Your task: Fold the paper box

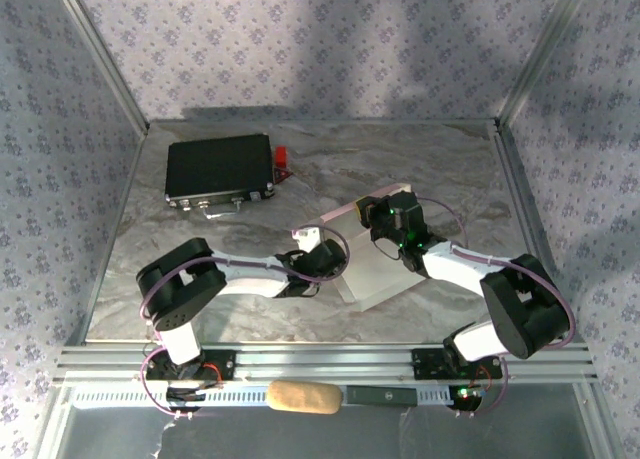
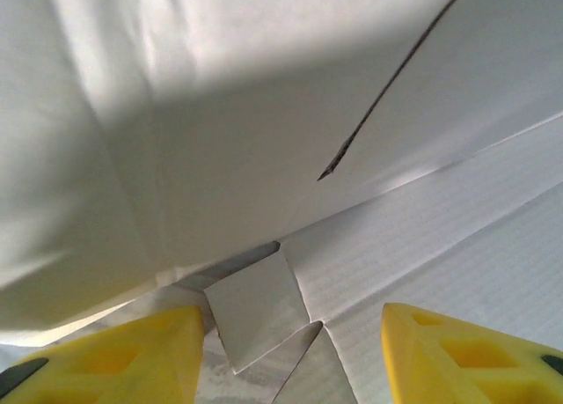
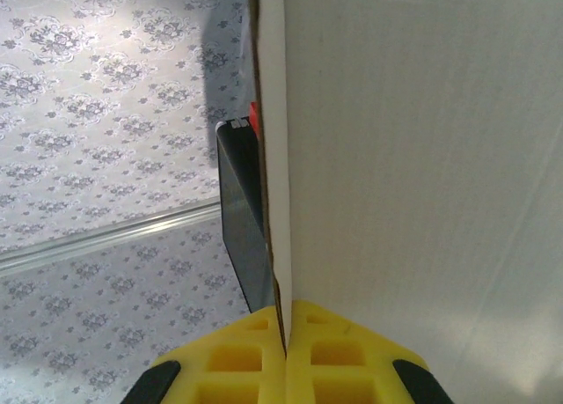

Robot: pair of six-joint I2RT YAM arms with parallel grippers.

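Paper box (image 1: pixel 378 277): one edge pinched in right hand (image 3: pixel 286 334), closed tight. Left hand (image 2: pixel 290 329): about half open, its flaps just ahead, apparently not gripped.

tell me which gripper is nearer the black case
Left: the left gripper is at the paper box's left side, toward the black case; the right gripper pinches the box's far edge, farther right.
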